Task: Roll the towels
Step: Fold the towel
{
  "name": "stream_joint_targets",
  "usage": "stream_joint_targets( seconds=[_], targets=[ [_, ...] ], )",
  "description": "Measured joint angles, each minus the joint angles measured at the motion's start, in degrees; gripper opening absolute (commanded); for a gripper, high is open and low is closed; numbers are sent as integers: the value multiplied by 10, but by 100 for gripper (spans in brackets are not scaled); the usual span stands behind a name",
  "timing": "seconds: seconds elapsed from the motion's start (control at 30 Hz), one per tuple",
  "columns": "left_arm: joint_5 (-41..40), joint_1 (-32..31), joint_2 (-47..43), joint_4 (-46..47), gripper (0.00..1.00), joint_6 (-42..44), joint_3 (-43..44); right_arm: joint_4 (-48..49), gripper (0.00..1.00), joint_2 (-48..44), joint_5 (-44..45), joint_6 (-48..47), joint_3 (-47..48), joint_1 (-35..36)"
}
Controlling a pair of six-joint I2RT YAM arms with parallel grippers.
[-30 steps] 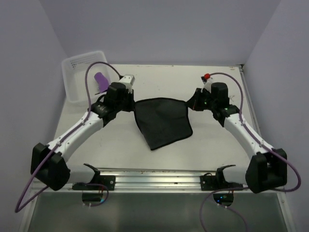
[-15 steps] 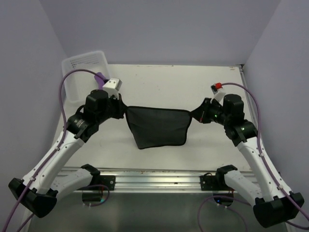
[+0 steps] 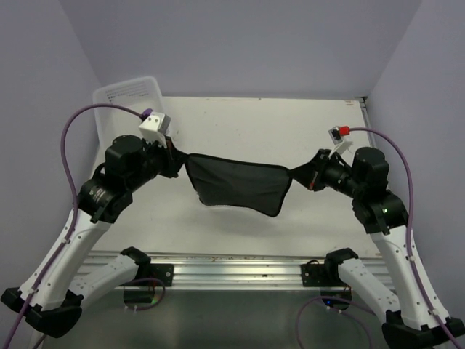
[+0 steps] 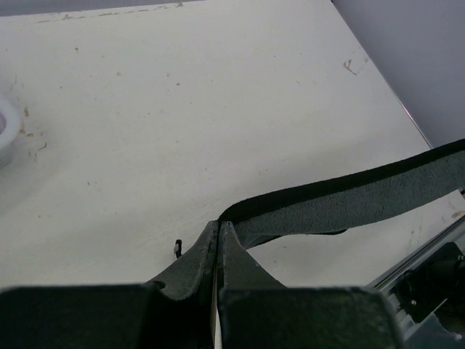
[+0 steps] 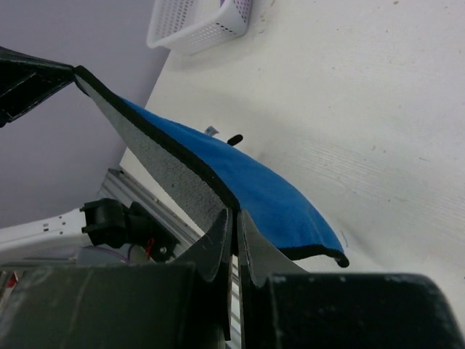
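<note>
Towel (image 3: 236,187): hung above table (image 3: 254,123), pinched at opposite ends by clenched left gripper (image 3: 178,158) and right gripper (image 3: 299,174). Lower evenly, keep taut, lay flat before rolling.

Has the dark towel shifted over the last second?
Yes. The dark towel now spans wider, and its hanging corner has pulled up, away from the front rail.
</note>
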Motion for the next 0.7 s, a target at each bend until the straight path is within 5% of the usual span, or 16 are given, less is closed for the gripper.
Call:
stream_joint_targets(
  seconds=[0.33, 0.7],
  targets=[
    [7, 0, -8, -13, 0, -9, 12, -12, 0, -10, -7, 14, 2, 0],
    [-34, 0, 96, 75, 0, -9, -133, 60, 0, 115, 37, 6, -117, 0]
  ],
)
